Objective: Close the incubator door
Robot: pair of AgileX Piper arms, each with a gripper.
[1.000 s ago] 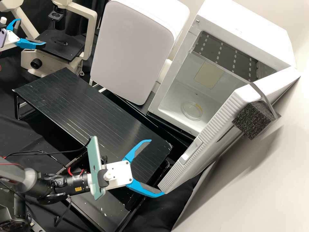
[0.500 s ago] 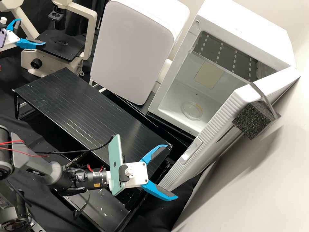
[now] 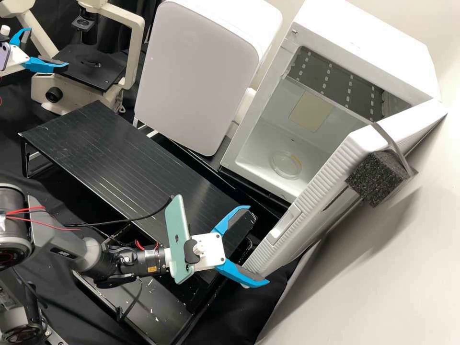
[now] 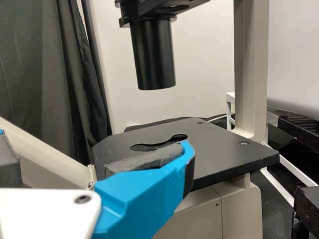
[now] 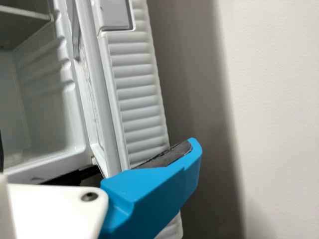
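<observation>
Ok, door [image 3: 323,184] stands wide open, swung out from the incubator [image 3: 366,40]; its free end is beside the right claw [image 3: 256,246], the hinge end over by the wall [image 3: 378,278]. Right claw is spread wide, nothing gripped. Lower finger [image 3: 241,276] overlaps the door's free corner in the high view; in the right wrist view its tip [image 5: 195,149] pokes past the ribbed edge, wall side. Can't tell if it touches. Left claw [image 3: 48,48] is also spread, parked by the microscope [image 3: 88,67], probably not needed.

Step in hand looks like hooking the door from outside. Best done by getting more of that finger behind the outer face before pulling, otherwise it likely slips off the corner. No need to squeeze; let the finger drag the free end around toward the opening. Follow the hinge's arc, not a straight line, and stay near the free end for easy leverage. Go slow: a jerk could slide the dish [image 3: 285,164] inside. Mind the wall behind the finger and the low black stand [image 3: 120,148] under the wrist. Before the gap gets narrow, take both fingers out of it, then push the outer face gently until it seats. Swing is all still to do.
</observation>
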